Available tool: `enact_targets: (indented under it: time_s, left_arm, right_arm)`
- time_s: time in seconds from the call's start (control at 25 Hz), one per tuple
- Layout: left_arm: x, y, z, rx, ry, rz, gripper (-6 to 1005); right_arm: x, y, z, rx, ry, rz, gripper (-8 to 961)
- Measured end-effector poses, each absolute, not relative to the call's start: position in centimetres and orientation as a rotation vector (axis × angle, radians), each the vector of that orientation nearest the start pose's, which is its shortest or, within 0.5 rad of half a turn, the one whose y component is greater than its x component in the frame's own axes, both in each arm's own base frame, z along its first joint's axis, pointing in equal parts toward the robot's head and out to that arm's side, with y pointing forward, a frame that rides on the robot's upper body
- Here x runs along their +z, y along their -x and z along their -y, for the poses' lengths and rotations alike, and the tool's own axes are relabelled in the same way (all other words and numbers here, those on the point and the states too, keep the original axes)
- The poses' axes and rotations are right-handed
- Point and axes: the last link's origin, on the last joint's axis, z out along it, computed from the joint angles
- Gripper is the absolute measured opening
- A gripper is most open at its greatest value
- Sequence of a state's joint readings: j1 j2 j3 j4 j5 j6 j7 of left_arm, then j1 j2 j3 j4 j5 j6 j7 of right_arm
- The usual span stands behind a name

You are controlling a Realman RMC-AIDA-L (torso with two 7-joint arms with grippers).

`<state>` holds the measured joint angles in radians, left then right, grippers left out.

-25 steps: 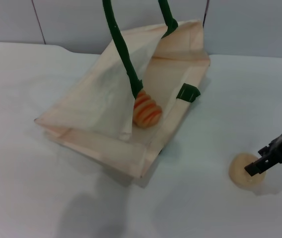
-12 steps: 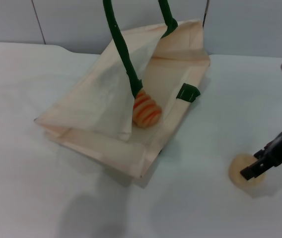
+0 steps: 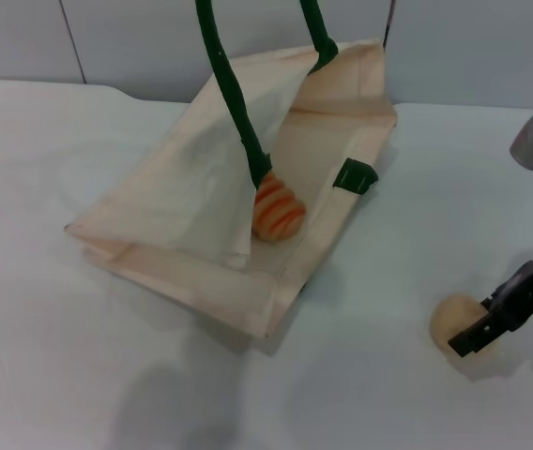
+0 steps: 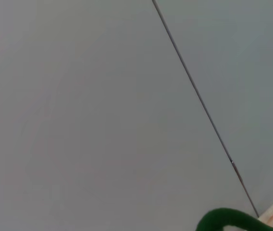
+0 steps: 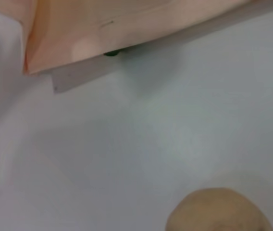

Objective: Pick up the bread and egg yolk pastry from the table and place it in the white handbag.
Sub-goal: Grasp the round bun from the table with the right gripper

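Note:
The white handbag (image 3: 182, 206) lies open on the table, and its two dark green handles (image 3: 234, 103) are pulled up past the top of the head view. Inside its mouth rests the bread (image 3: 278, 210), orange and cream striped. At the right front of the table sits the egg yolk pastry (image 3: 454, 321), a pale tan ball. My right gripper (image 3: 479, 332) is down at the pastry's right side, touching or nearly touching it. In the right wrist view the pastry (image 5: 220, 211) is close, with the handbag's edge (image 5: 127, 24) beyond. The left wrist view shows only a handle (image 4: 228, 220), the wall and a corner of the handbag.
A small green tag (image 3: 355, 175) sticks out from the handbag's right side. Bare white table (image 3: 370, 375) lies between the handbag and the pastry. A grey wall runs behind the table.
My right gripper has moved down and to the left along the pastry's right side. The pastry looks nudged slightly left. The handbag and bread have not moved.

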<state>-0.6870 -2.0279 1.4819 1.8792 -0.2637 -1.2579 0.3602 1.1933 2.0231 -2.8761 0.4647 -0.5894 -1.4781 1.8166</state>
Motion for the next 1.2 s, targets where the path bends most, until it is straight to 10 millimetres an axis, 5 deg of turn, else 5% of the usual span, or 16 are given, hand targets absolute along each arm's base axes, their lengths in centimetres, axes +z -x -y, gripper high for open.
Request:
enact_targets:
  time_s: [0.32,0.72,1.2]
  left_arm:
    - [9.7,2.8,-39.1,0.01,2.099,0.241,158]
    - [9.7,2.8,-39.1,0.01,2.097,0.241,163]
    - [9.8,2.7,-39.2,-0.002,2.091,0.234,170]
  right_arm:
    - [-0.5,-23.3,-39.0,-0.563,2.837,-1.068,829]
    - [-0.6,-22.6,-39.6,-0.551,2.834,-1.036,645]
    - [-0.5,-21.3,-40.4,-0.498,2.851,-0.977,567]
